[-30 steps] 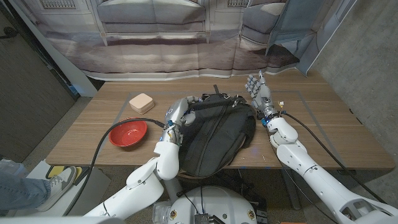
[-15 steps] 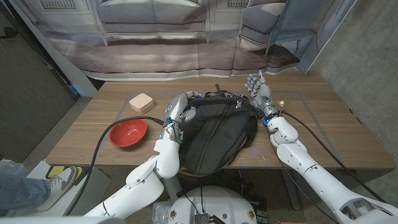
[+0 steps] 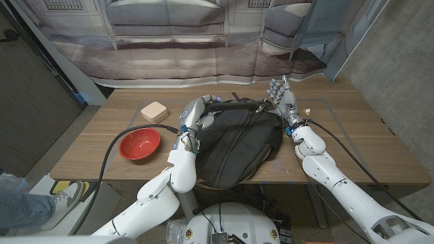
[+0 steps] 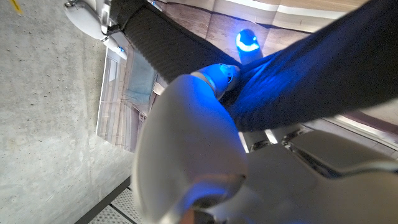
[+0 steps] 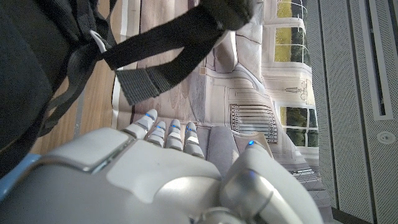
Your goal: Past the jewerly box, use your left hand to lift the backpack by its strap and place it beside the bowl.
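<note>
Centrally in the head view, the left hand (image 3: 194, 115) is seen raised at the backpack's (image 3: 234, 142) far left corner, its fingers curled around the black strap (image 3: 227, 104), which is drawn taut along the bag's far edge. From the left wrist view, the strap (image 4: 180, 53) is seen crossing over a fingertip (image 4: 219, 76) lit blue, so the strap is clamped in that hand; the rest of the grasp is masked by the hand's own white back. The backpack is laid across the middle of the worktop (image 3: 352, 129), its long axis running from the far edge toward the robot, top end with the strap pointed away from the robot and bottom end hanging over the near edge. How much of the bag is lifted off the wood cannot be told. The right hand (image 3: 283, 98) is held upright just beside the bag's far right corner, fingers apart and nothing in them. To the left of the left arm, the red bowl (image 3: 140, 144) is set well apart from the bag, and the tan jewelry box (image 3: 155, 111) lies beyond the bowl. A loose strap end (image 5: 161, 56) is shown in the right wrist view, wholly inside the frame
</note>
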Motion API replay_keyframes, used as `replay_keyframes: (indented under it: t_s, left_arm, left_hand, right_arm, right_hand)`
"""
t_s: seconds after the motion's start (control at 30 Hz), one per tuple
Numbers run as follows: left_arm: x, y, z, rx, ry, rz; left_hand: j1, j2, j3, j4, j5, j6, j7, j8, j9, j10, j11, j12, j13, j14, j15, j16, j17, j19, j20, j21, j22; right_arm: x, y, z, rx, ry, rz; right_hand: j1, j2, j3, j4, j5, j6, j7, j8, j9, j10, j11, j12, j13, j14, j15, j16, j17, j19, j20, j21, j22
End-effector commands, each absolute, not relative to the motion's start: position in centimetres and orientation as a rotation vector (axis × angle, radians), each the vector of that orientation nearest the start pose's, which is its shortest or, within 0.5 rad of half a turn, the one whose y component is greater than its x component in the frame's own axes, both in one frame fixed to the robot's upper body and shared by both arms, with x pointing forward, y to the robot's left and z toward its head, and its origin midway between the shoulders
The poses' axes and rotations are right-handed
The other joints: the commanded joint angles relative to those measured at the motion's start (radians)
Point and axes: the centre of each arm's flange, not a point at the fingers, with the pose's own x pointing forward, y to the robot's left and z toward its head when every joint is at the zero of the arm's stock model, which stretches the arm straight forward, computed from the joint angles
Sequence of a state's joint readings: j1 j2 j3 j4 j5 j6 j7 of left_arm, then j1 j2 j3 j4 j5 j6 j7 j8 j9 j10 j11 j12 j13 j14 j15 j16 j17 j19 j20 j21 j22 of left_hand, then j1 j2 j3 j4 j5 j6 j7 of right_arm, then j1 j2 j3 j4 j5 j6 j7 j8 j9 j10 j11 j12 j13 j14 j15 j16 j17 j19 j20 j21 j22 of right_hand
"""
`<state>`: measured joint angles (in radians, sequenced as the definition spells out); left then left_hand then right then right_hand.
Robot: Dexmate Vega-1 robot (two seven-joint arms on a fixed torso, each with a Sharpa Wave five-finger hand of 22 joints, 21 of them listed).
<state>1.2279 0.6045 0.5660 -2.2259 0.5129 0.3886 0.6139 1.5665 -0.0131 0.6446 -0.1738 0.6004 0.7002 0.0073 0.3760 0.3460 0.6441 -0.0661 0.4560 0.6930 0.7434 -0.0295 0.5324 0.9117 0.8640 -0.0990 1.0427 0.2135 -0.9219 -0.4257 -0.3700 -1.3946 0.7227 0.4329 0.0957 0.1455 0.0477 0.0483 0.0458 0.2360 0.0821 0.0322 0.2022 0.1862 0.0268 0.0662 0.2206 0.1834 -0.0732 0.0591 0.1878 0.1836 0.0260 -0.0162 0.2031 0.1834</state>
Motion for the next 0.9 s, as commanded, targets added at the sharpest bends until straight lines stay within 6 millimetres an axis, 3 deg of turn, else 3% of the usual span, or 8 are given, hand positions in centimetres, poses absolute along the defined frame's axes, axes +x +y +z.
replay_keyframes:
  t_s: [0.03, 0.9]
  left_arm:
    - [43.9, 14.1, -3.3, 0.792, -0.884, 0.327]
    - [42.4, 14.5, -0.4, 0.737, -0.97, 0.404]
  left_hand:
    - [0.006, 0.0, 0.009, 0.001, 0.011, 0.002, 0.002, -0.001, 0.005, -0.001, 0.001, 0.007, 0.008, 0.061, -0.076, 0.103, 0.011, 0.011, -0.104, 0.008, 0.001]
    - [-0.003, -0.011, 0.028, 0.0, 0.03, 0.01, 0.002, -0.01, 0.009, 0.002, -0.002, 0.008, 0.037, 0.069, -0.071, 0.104, 0.033, 0.009, -0.103, 0.039, -0.014]
  right_arm:
    - [62.0, -23.6, -2.7, 0.195, -0.733, 0.35]
    - [62.2, -23.6, -2.2, 0.192, -0.73, 0.352]
  right_hand:
    - [0.005, 0.005, -0.003, -0.003, -0.002, 0.012, 0.0, -0.003, 0.003, 0.002, 0.004, 0.0, 0.005, 0.007, -0.001, 0.002, 0.002, 0.004, -0.003, 0.004, 0.003]
    - [0.005, 0.007, -0.004, -0.003, -0.002, 0.012, 0.002, -0.004, 0.003, 0.004, 0.004, -0.001, 0.005, 0.009, -0.001, 0.002, 0.002, 0.006, -0.002, 0.003, 0.003]
